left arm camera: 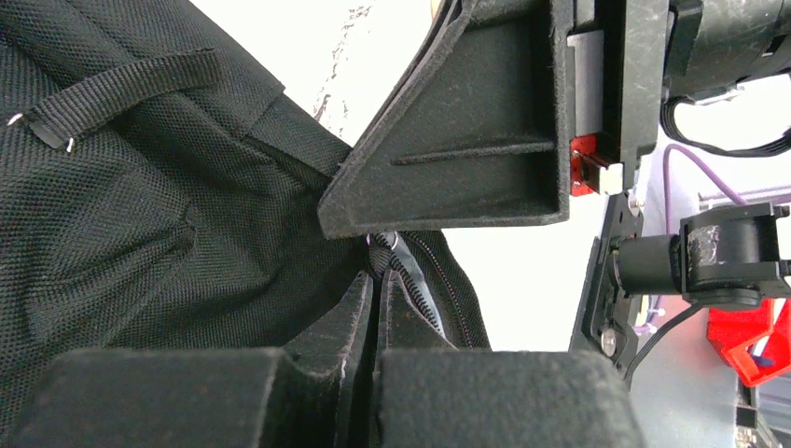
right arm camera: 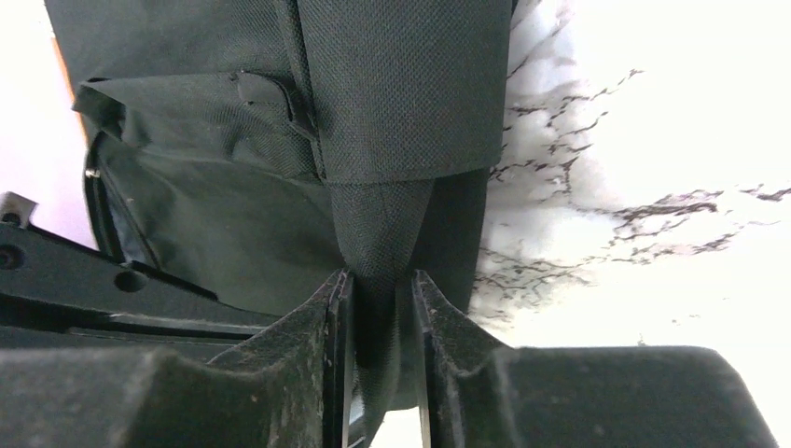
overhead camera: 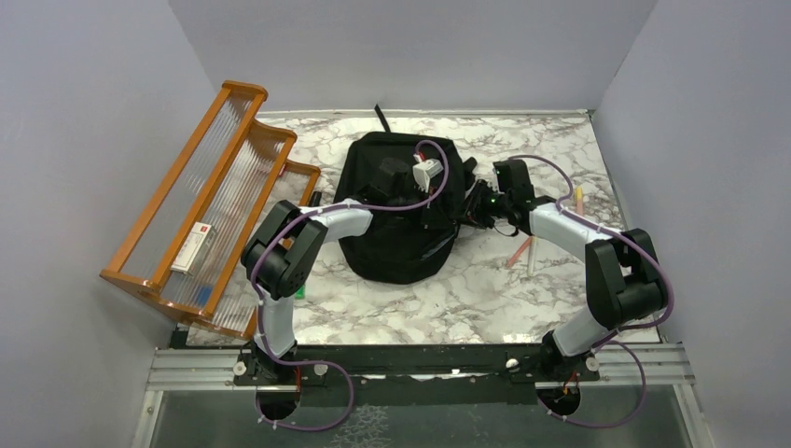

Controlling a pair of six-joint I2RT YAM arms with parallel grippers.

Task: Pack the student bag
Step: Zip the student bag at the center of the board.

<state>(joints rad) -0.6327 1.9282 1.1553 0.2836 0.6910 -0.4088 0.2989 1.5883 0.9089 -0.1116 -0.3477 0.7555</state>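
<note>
Right fingers (right arm camera: 448,317) are partly open around a fold of the black student bag (overhead camera: 392,257), which lies mid-desk, toward the far side of the marble desk (overhead camera: 466,299). Left fingers (left arm camera: 322,345) are pressed together at the bag's zipper (left arm camera: 424,299); whether they pinch it I cannot tell. An orange wooden rack (overhead camera: 201,177) stands at the left with a small box (overhead camera: 194,247) in it. A thin pink stick (overhead camera: 519,252) lies right of the bag.

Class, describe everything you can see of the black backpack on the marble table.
The rounded black woven-fabric backpack lies slumped mid-table on the white marble-patterned tabletop, a webbing strap and zip showing. The left gripper pinches its zip edge; the right gripper is partly open around a fold on its side.
</note>
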